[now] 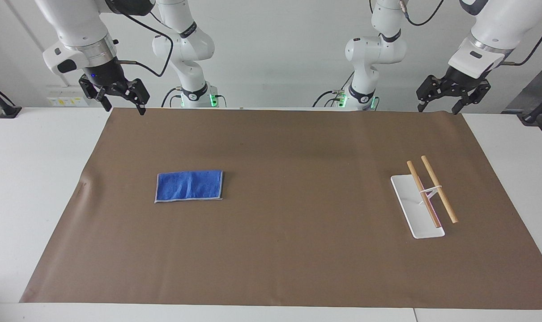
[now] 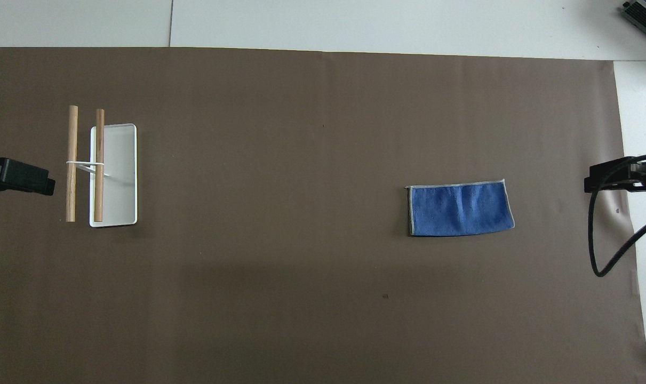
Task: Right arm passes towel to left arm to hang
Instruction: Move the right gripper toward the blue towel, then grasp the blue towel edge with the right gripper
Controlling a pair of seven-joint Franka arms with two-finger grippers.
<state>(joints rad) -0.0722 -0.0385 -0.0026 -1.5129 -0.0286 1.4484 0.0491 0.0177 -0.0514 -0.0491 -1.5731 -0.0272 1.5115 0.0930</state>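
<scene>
The bright-blue towel (image 1: 189, 185) lies flat on the brown mat (image 1: 297, 232), toward the right arm's end of the table; it also shows in the overhead view (image 2: 460, 208). My right gripper (image 1: 123, 106) is open and empty, raised over the middle of the mat's edge at the right arm's end, well apart from the towel. My left gripper (image 1: 438, 107) is open and empty, raised over the middle of the mat's edge at the left arm's end. Nothing holds the towel.
A rack (image 1: 425, 197) with a white flat base and two raised wooden bars stands on the mat toward the left arm's end; it also shows in the overhead view (image 2: 100, 165). The white table (image 1: 29, 188) borders the mat.
</scene>
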